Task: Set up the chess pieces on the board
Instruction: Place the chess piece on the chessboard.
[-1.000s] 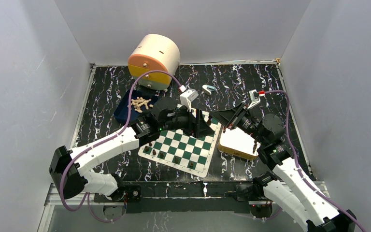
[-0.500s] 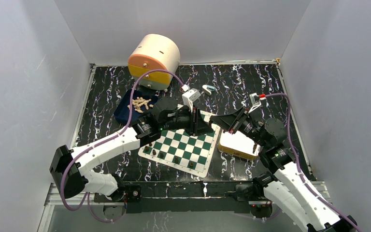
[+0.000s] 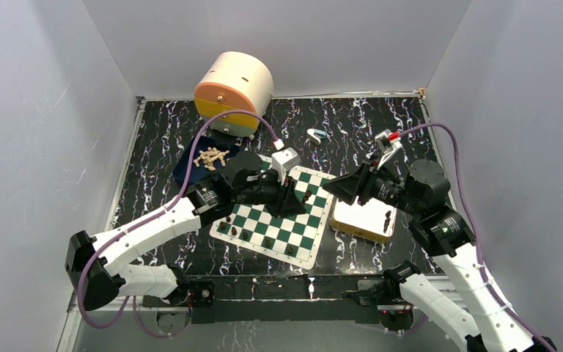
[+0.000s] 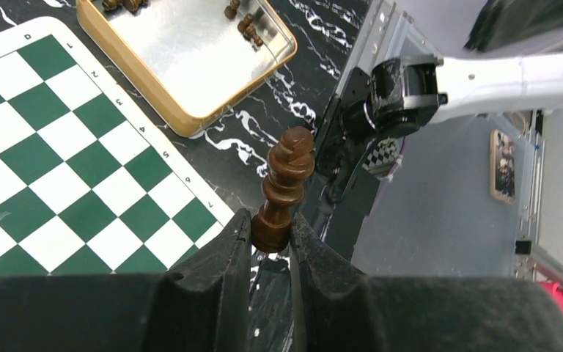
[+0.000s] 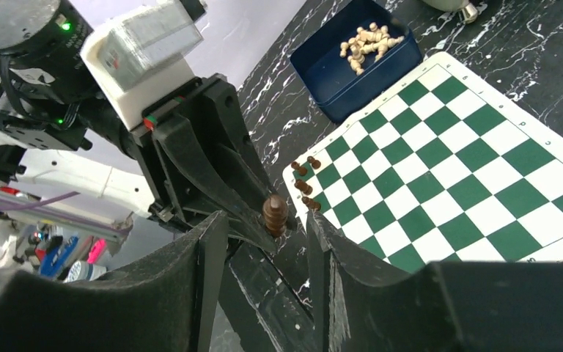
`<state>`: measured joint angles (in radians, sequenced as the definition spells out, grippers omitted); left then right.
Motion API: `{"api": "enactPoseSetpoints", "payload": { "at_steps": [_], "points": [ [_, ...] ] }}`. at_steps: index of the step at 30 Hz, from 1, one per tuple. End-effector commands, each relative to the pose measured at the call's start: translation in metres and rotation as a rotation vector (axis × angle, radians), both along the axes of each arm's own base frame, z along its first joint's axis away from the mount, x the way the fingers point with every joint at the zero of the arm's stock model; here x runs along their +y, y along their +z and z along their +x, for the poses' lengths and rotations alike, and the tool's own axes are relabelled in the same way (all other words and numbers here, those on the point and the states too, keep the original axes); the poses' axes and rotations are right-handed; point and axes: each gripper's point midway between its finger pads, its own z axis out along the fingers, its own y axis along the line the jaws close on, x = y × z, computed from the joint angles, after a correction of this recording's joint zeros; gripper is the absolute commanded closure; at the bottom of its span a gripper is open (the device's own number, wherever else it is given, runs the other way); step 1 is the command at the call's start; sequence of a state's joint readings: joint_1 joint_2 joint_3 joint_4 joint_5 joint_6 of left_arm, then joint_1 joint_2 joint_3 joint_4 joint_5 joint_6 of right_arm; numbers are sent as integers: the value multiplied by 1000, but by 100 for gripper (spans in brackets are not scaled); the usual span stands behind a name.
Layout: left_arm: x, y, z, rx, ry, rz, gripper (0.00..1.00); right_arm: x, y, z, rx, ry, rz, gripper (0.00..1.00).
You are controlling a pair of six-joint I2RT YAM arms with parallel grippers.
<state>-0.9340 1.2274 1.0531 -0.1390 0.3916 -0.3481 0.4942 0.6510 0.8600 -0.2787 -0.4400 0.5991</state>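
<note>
My left gripper (image 4: 271, 233) is shut on the base of a dark brown chess piece (image 4: 284, 183), which sticks out past the fingertips in mid-air. In the top view the left gripper (image 3: 298, 199) hangs over the far right part of the green-and-white board (image 3: 275, 220). My right gripper (image 5: 264, 227) is open. Its fingers stand apart just short of that same piece (image 5: 275, 214) without touching it. From above, the right gripper (image 3: 331, 188) faces the left one near the board's right edge. Several dark pieces (image 3: 267, 242) stand on the board's near rows.
A gold-rimmed white tin (image 3: 363, 216) right of the board holds dark pieces (image 4: 245, 22). A blue tray (image 3: 190, 170) behind the board's left corner holds pale pieces (image 3: 212, 156). A cream and orange drum (image 3: 233, 92) and a small white-teal object (image 3: 315, 135) sit at the back.
The left gripper shut on the dark piece that the right gripper was holding. The right gripper then opened and drew back to the right; the left arm pulled back slightly with the piece.
</note>
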Motion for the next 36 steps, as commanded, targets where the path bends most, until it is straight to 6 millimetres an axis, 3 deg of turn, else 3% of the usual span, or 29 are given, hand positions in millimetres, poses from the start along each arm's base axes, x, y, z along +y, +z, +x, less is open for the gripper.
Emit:
{"api": "enactPoseSetpoints", "payload": {
  "at_steps": [1,10,20,29,36],
  "points": [
    [13,-12,-14,-31,-88,53,99,7,1,-11,-6,122,-88,49],
    [10,-24,-19,-10,-137,74,99,35,-13,-10,160,301,-76,56],
    [10,-30,-19,1,-136,90,100,42,-29,-8,238,339,-89,60],
    [9,-28,-19,15,-128,83,100,48,-43,-21,310,400,-78,58],
    [12,-26,-20,2,-126,78,100,57,-65,-24,353,397,-145,55]
  ]
}}
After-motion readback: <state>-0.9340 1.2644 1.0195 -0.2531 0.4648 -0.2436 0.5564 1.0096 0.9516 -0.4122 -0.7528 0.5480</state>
